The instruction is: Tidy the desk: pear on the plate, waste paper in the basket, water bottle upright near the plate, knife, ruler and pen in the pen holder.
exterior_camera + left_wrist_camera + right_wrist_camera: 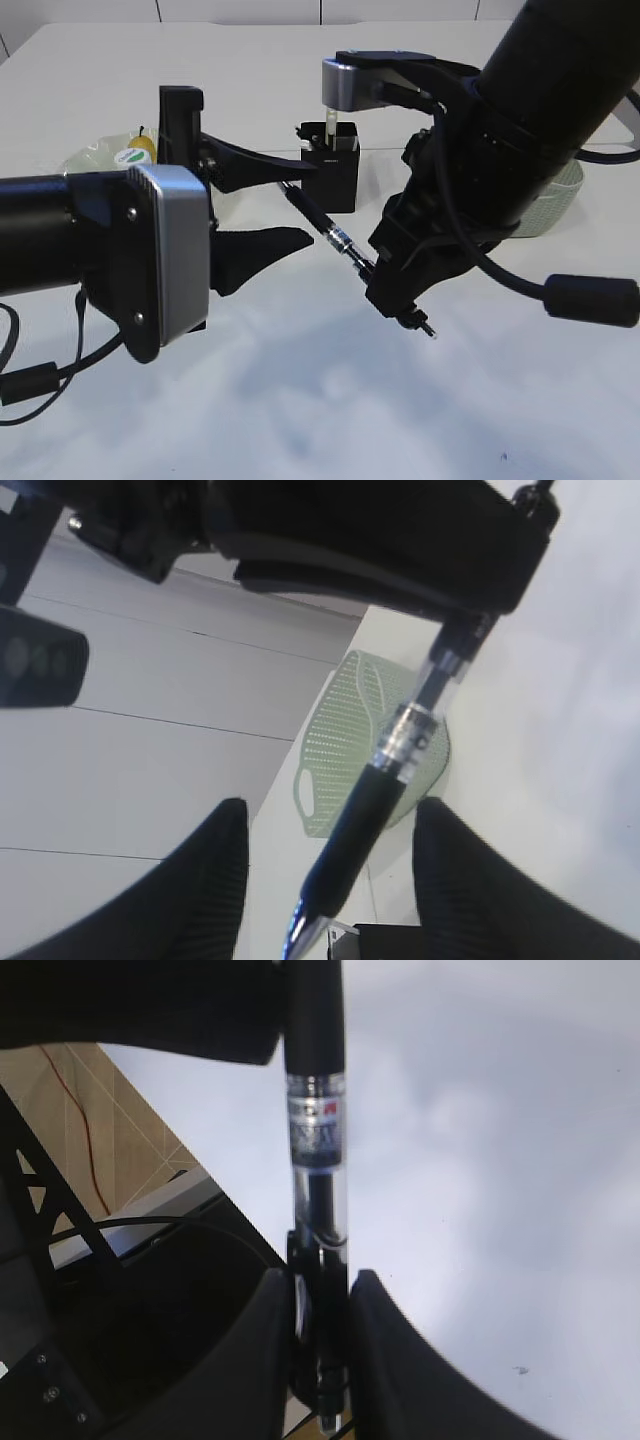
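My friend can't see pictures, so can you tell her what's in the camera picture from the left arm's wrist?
A black and clear pen hangs slanted in mid-air, its upper end pinched by the right claw. The left claw waits open below, one dark finger on each side of the pen. Behind the pen, a sage-green woven basket sits on the white desk.

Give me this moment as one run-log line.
right pincer: shut on pen | left pincer: open around pen's grip end | pen: lifted off desk, handover | pen holder: behind
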